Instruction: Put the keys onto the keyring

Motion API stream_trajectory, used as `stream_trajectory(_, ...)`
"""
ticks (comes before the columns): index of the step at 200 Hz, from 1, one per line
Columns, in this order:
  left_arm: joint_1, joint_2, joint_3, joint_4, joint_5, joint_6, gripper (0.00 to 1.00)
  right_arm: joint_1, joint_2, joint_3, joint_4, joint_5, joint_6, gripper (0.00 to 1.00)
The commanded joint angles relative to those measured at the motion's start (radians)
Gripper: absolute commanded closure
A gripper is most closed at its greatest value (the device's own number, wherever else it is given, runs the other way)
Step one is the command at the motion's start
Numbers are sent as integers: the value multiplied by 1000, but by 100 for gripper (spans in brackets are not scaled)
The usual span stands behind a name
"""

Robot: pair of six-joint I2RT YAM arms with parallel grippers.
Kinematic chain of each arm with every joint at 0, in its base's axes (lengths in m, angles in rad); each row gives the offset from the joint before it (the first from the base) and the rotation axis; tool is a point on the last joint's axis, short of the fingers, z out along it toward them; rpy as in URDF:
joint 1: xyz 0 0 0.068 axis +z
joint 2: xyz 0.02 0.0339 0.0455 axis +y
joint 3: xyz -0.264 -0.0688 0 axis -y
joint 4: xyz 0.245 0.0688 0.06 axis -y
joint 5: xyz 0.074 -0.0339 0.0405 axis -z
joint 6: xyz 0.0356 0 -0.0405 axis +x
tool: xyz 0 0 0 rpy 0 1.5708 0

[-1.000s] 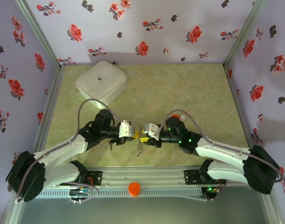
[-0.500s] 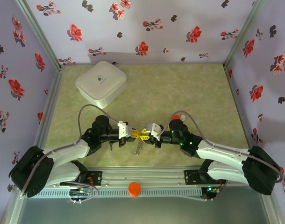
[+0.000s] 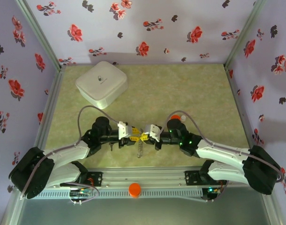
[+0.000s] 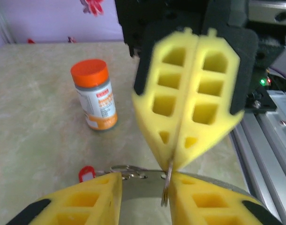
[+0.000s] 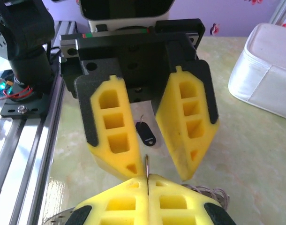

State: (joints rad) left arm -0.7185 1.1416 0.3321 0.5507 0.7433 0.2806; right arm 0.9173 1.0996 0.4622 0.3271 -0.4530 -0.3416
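**Right gripper pinches the keyring, left gripper stands open**

The two grippers meet tip to tip over the near middle of the desk (image 3: 190,89). The right gripper (image 5: 146,182) has its jaws pressed fully together on the keyring (image 5: 146,164), which is seen edge-on as a thin metal sliver rising from between the yellow pads. Facing it, the left gripper (image 5: 158,171) has its jaws spread wide, one pad on either side of the right gripper's tips, with nothing clamped between them. The black-headed key (image 5: 145,133) shows through the gap between the left pads, low over the desk; I cannot tell whether it hangs or lies there. The red-tagged key (image 4: 86,174) sits just beside one left pad, next to a loop of thin wire (image 4: 129,169). An orange-capped pill bottle (image 4: 94,100) stands upright on the desk just beside the right arm. A white square box (image 3: 101,84) rests in the far left corner.
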Motion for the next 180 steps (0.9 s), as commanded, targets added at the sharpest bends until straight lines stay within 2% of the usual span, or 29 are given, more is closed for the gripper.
stream_trajectory(1,-14,-57,73,-213,-8,102,71,2,-11,90,-143,21,-58,100)
stream_trajectory(24,-21,-92,124,-385,-34,181,76,5,-18,163,-306,47,-108,100)
stream_trajectory(62,-29,-93,153,-406,-28,197,81,10,-1,246,-440,68,-143,100)
stream_trajectory(131,-39,-62,170,-400,-15,199,90,40,34,302,-499,65,-174,100)
stream_trajectory(160,-39,-68,171,-402,-15,202,100,45,34,294,-474,51,-162,100)
stream_trajectory(171,-39,-73,168,-401,-15,204,100,42,17,271,-422,72,-126,76)
stream_trajectory(180,-39,-77,163,-395,-15,203,100,39,-5,242,-378,88,-104,67)
